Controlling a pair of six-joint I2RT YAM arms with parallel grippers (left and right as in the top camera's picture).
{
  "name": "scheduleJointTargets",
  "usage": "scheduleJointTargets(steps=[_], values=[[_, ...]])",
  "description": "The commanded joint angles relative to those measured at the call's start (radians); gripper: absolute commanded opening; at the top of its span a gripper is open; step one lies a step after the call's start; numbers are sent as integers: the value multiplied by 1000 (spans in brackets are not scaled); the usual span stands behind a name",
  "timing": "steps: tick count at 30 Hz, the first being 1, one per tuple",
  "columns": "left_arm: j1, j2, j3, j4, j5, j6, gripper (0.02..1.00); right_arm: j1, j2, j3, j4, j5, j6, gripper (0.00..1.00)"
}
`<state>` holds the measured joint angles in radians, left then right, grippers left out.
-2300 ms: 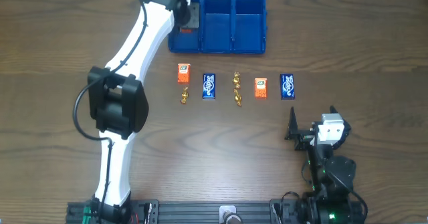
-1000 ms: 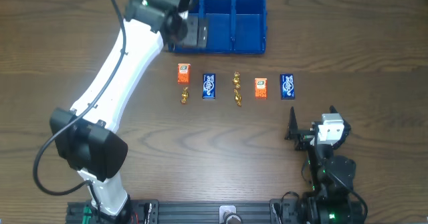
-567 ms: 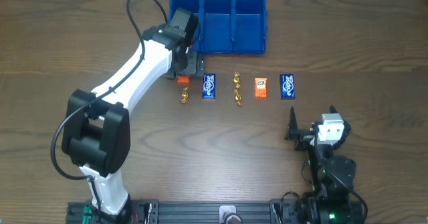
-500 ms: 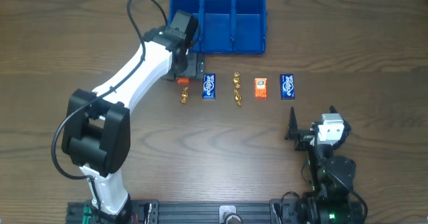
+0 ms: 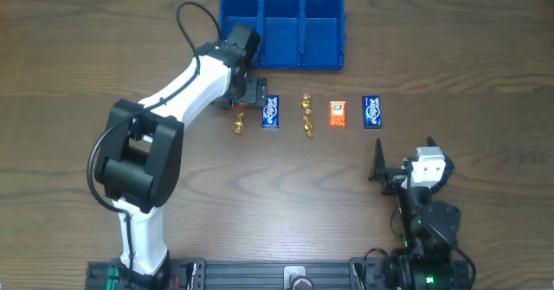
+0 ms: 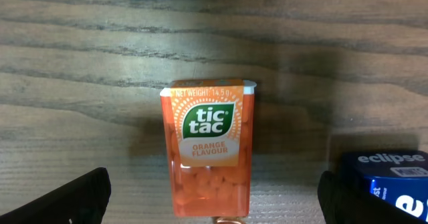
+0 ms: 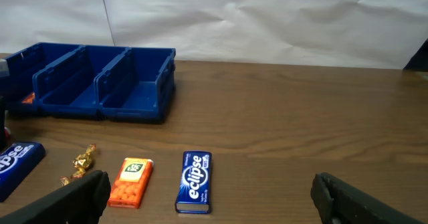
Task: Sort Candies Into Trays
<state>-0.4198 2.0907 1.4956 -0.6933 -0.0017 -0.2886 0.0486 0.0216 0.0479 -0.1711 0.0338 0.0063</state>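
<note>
**Left gripper** (image 6: 213,184): I see it hanging over the orange box (image 6: 208,144). Its jaws are spread wide, with one finger (image 6: 63,200) to each side of the box and apart from it, and it holds nothing.

**Orange box:** it lies flat on the table (image 5: 485,65), label up, at 6 o'clock of the blue tray (image 5: 281,32) and near its front wall. A blue tin (image 6: 391,177) lies just beside the box at 3 o'clock, and a gold candy (image 5: 239,124) lies close at 6 o'clock.

**Row:** it runs on toward 3 o'clock with two more gold candies (image 5: 306,105), touching end to end, a second orange box (image 5: 337,113) and a second blue tin (image 5: 372,112).

**Tray:** it has three compartments side by side and stands at 12 o'clock of the table.

**Right gripper** (image 7: 208,196): I see it at 5 o'clock of the table, near its own base. Its jaws are wide apart and empty, and it faces the row and the tray.
</note>
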Motion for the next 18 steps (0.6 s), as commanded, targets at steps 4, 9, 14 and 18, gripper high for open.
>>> scheduleJointTargets(steps=[4, 9, 14, 18], values=[[21, 15, -5, 14, 3, -15, 943, -4, 0, 8, -19, 10, -11, 998], [38, 15, -5, 13, 4, -15, 930, -4, 0, 8, -19, 10, -11, 1000], [42, 43, -4, 15, 19, -15, 928, -4, 0, 8, -19, 10, -11, 1000], [40, 48, -4, 16, 20, -15, 895, -4, 0, 8, -19, 10, -11, 1000]])
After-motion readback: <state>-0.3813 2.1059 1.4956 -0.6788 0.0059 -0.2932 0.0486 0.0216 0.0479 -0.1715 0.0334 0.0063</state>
